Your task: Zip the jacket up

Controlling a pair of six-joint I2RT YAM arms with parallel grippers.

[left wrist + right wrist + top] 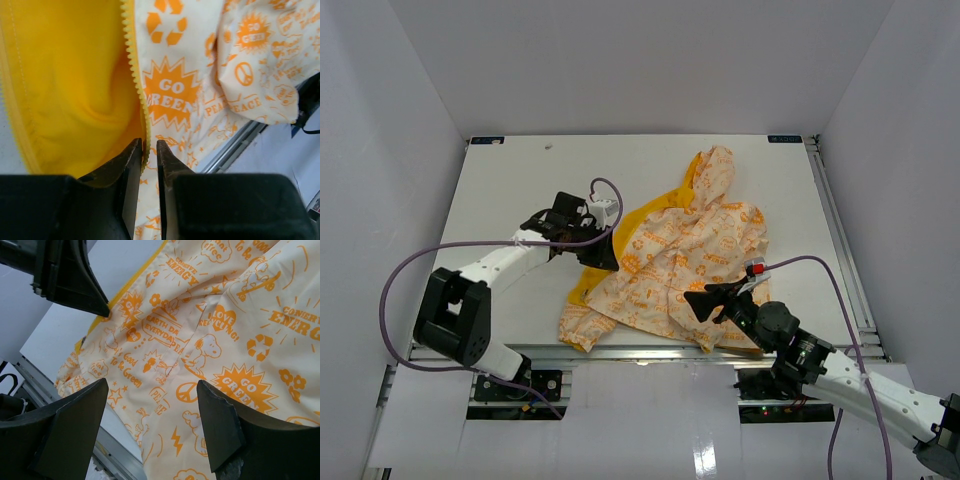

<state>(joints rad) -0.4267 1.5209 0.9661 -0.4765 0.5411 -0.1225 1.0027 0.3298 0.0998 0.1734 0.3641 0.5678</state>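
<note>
Hovering above the near right part of the small soft cream-white jacket (690, 250) with orange print, my right gripper (712, 300) has its two black fingers (75, 425) spread wide with nothing between them. From its wrist I look down through that gap onto printed cloth, with a starburst reading GO GREEN and a peace sign among the marks. I am above the fabric and cannot see any contact with it. Just past the hem on this side, the near rail of the flat white table (510, 190) shows.

Farther in and to the left, my left gripper (603, 252) sits at the jacket's open front. Its wrist camera shows the left gripper (148, 146) with its dark fingers drawn almost together, leaving only a narrow slot. The yellow zipper edge (135, 75) runs down the frame and straight into that slot. Plain bright yellow lining (65, 85) lies on one side of it and printed outer cloth on the other. I cannot tell whether my pads actually press on the edge or only flank it. The right wrist camera also catches this gripper's tip, meeting the yellow border beyond my spread fingers.

From above, the garment lies unzipped and slanted across the middle of the table. Its hem is toward the near edge between my two arms. The left front panel is turned out, showing the lining beside my left gripper. The hood (712, 170) lies farthest from me, pointing at the back wall.
</note>
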